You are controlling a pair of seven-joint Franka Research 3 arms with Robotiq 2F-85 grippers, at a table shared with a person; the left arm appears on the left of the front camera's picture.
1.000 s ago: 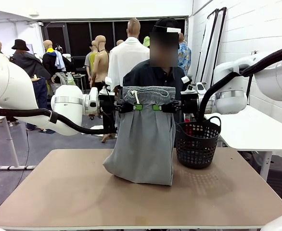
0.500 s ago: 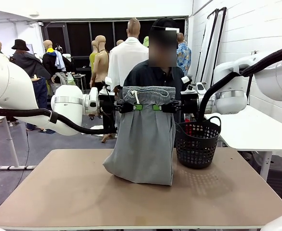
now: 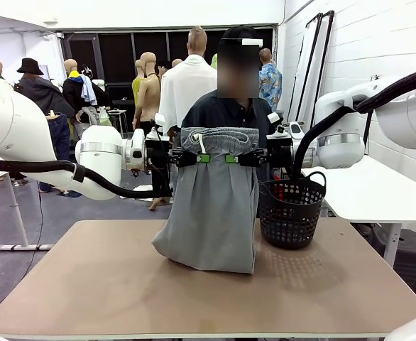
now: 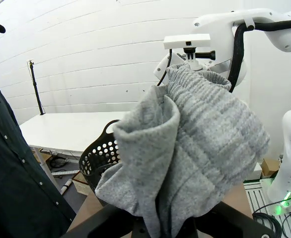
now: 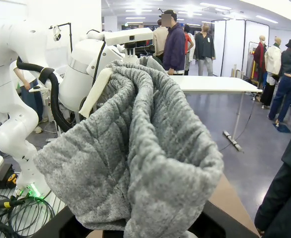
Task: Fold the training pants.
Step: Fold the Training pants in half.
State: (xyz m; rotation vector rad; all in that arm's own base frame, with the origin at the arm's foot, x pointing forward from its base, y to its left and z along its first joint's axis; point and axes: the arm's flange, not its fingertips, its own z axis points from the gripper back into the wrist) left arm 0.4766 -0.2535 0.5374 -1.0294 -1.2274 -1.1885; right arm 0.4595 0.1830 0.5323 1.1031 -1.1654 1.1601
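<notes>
Nothing on the table has shifted since a second ago: both arms hang at the same height and the cloth falls in the same folds.

At the centre of the front view, the left gripper [image 3: 196,158] is clamped tight on the left side of the training pants [image 3: 214,213], just under the gathered waistband. The right gripper [image 3: 239,158] is pinched shut on the right side at the same height, so the two green-padded tips face each other with a narrow strip of grey cloth between them. In the left wrist view the bunched waistband [image 4: 185,148] rises straight out of the fingers at the bottom edge; the right wrist view gives the same, a thick grey fold [image 5: 145,163] coming up from the bottom.

From the grip the pants hang down lengthwise, and their lower end rests on the brown table [image 3: 87,284] in the middle of the frame. A white drawstring [image 3: 201,144] shows at the waistband.

Just right of the hanging cloth stands a black mesh basket [image 3: 291,209] on the table, handle upright; something red shows through its mesh, too small to tell. A person in a dark shirt [image 3: 215,112] stands behind the pants at the upper centre.
</notes>
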